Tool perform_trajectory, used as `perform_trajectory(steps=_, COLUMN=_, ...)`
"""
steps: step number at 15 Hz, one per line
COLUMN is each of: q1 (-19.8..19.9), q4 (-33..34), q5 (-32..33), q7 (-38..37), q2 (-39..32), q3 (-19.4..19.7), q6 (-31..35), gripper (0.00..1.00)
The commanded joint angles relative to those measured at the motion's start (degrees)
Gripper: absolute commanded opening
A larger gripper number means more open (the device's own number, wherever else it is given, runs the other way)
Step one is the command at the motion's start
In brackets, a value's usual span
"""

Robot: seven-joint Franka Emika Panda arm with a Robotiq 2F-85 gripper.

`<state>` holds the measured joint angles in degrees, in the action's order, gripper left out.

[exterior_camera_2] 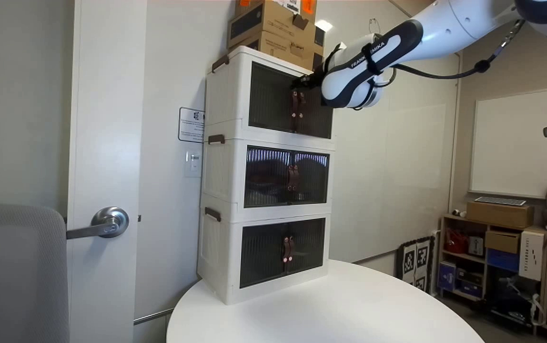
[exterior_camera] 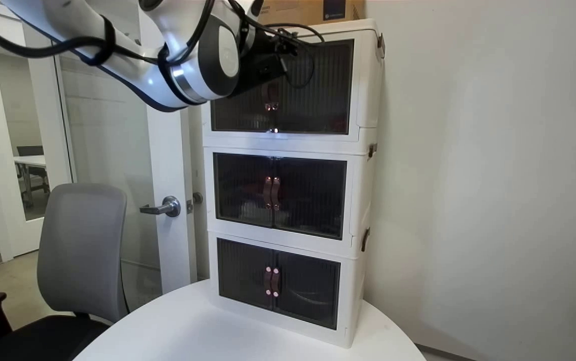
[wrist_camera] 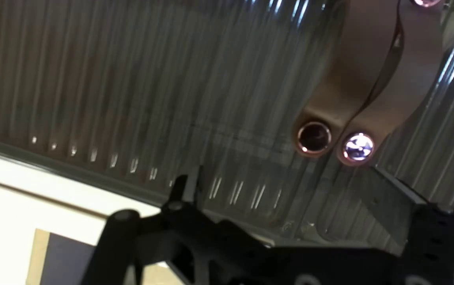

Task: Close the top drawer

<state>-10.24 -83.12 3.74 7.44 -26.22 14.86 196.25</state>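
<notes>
The top drawer is the uppermost white-framed compartment, with two dark ribbed translucent doors (exterior_camera: 323, 100) (exterior_camera_2: 271, 97). Both doors look shut, lying flat in the frame and meeting at the middle in both exterior views. Its paired reddish-brown handles (exterior_camera_2: 297, 105) hang side by side at the seam; they fill the upper right of the wrist view (wrist_camera: 357, 79). My gripper (wrist_camera: 290, 186) is open and empty, its fingers spread on either side of the door seam, with the handle ends just beyond them. In an exterior view the gripper (exterior_camera_2: 302, 82) is at the upper part of the doors; finger contact cannot be told.
Two matching compartments, the middle (exterior_camera: 280, 195) and the bottom (exterior_camera: 278, 283), stand below on a round white table (exterior_camera: 207, 326). Cardboard boxes (exterior_camera_2: 278, 28) sit on top of the cabinet. A grey chair (exterior_camera: 81, 245) and a door with a lever handle (exterior_camera_2: 106, 223) are beside it.
</notes>
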Motion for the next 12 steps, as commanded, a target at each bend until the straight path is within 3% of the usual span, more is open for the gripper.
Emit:
perform_trajectory(steps=1, q1=-4.3, q4=5.3, q5=-5.9, q7=0.1, q2=-6.5, q3=5.4, q6=5.8, gripper=1.00)
perform_trajectory(steps=6, q1=-5.9, q4=6.4, q5=-11.3, q7=0.1, q2=-10.5, q3=6.4, q6=8.8, gripper=1.00)
perform_trajectory(steps=10, q1=-6.1, q4=3.6, q5=-12.8, q7=0.0, q2=-10.6, q3=5.8, q6=8.9, gripper=1.00)
perform_trajectory(steps=12, q1=-4.4, q4=0.6, q5=-10.5, q7=-2.6, q2=-8.3, q3=2.3, q6=6.6, gripper=1.00)
